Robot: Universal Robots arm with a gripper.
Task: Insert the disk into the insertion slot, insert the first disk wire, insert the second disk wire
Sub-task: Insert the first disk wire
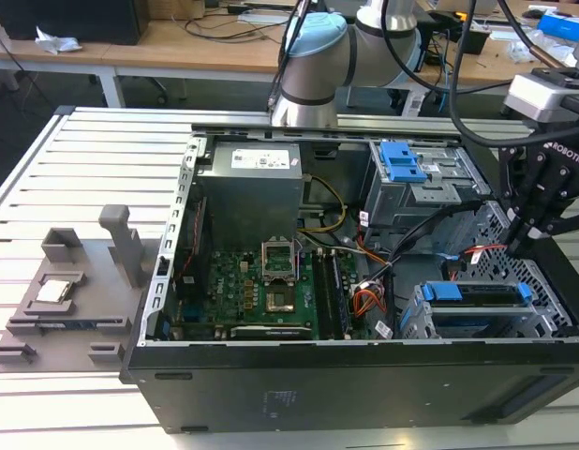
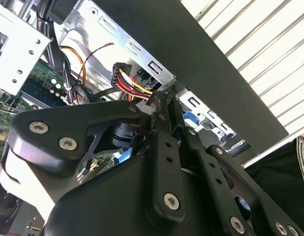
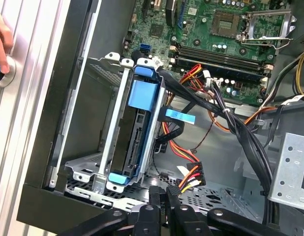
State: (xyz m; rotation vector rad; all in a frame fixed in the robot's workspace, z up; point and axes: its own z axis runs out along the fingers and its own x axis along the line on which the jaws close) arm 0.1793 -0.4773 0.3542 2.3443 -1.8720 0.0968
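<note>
1. Exterior view: we log even, diffuse overhead light. The slatted table [image 1: 46, 394] reads bright, without hard shadows.
2. The case [image 1: 271, 398] interior sits in shade, darkest along its near wall.
3. Second wrist view: the table slats blow out to white, and the gripper [image 2: 161, 98] reads dark with a faint sheen.
4. First wrist view: we see mild glare on the sheet metal of the insertion slot [image 3: 117, 113].

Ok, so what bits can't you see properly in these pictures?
- The disk: in the first wrist view it stands edge-on in the insertion slot, whose walls hide its label.
- The person: a hand shows in the first wrist view; the picture's edge cuts off the rest.
- The orange-red-yellow wire bundle: in the second wrist view the gripper covers where it runs on.
</note>
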